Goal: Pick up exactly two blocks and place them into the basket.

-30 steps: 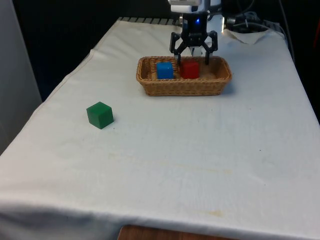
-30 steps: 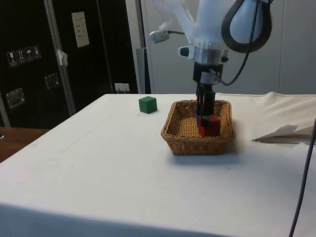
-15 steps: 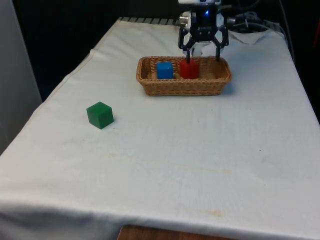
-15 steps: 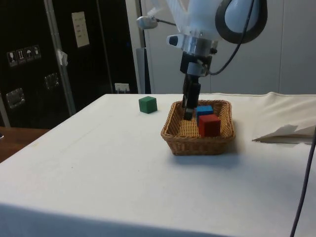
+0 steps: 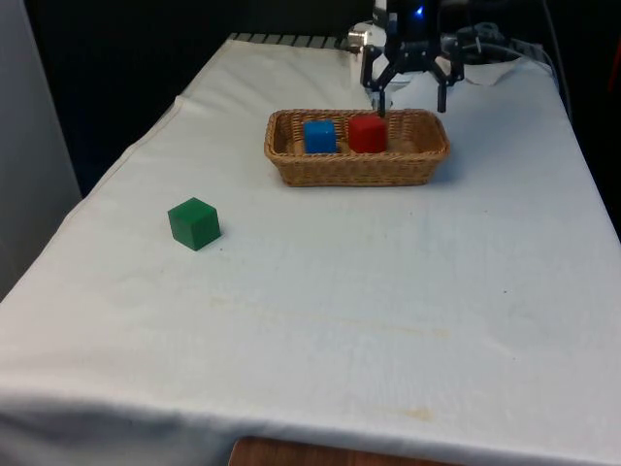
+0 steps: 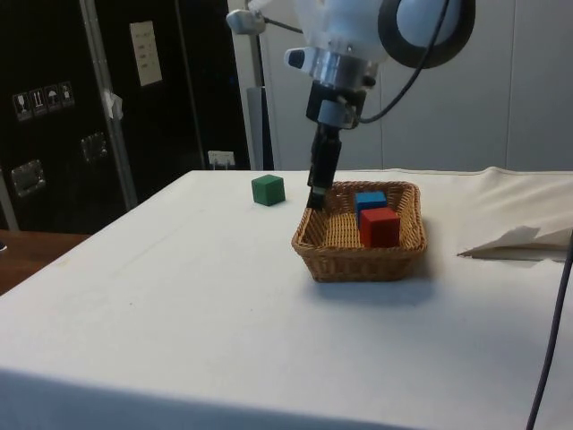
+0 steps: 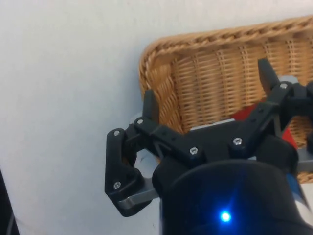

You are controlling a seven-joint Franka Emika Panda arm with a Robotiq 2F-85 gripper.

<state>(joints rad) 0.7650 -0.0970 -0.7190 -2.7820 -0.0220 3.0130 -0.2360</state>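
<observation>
The shallow oblong woven wicker basket (image 5: 357, 167) stands on the white-clothed worktop (image 5: 388, 291), its long axis running across the front view. Inside it sit a blue cube block (image 5: 319, 136) and a red cube block (image 5: 368, 133), side by side along that axis, each flat on one face with the red one nearer the basket's middle. Two blocks in the basket suggests the count is met, which would explain why the green cube block (image 5: 194, 223) rests on the cloth well apart from the basket. The black two-finger claw (image 5: 414, 95) hangs above the basket's near rim, spread wide and holding nothing.
</observation>
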